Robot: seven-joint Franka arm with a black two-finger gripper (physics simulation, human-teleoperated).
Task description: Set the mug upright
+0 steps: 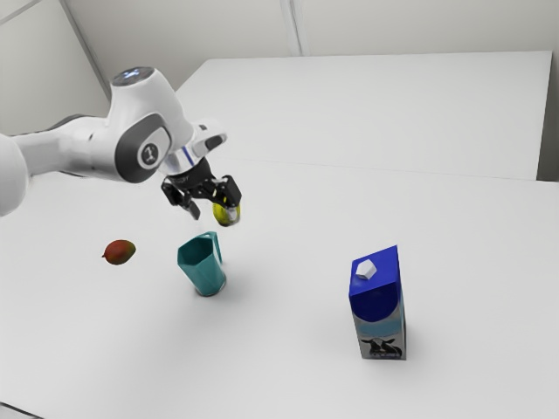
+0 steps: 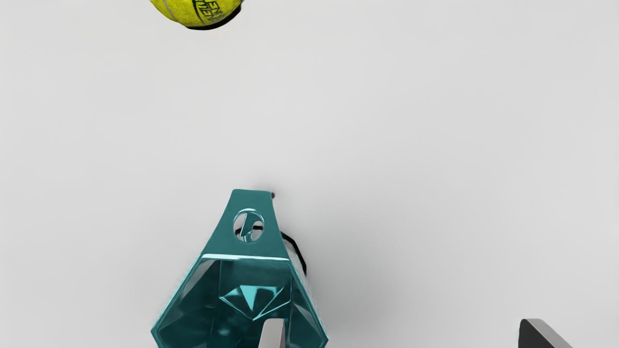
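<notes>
The black jaws are spread apart with nothing gripped between them, and the teal mug stands upright on the surface below them, mouth up, one fingertip over its opening in the wrist view. Its handle points away from the jaws, toward the yellow ball beyond; the blue-topped carton is well apart from the jaws, toward the exterior view's right, and the reddish fruit lies toward its left.

Glossy mug – fuzzy ball – smooth, matt table.
</notes>
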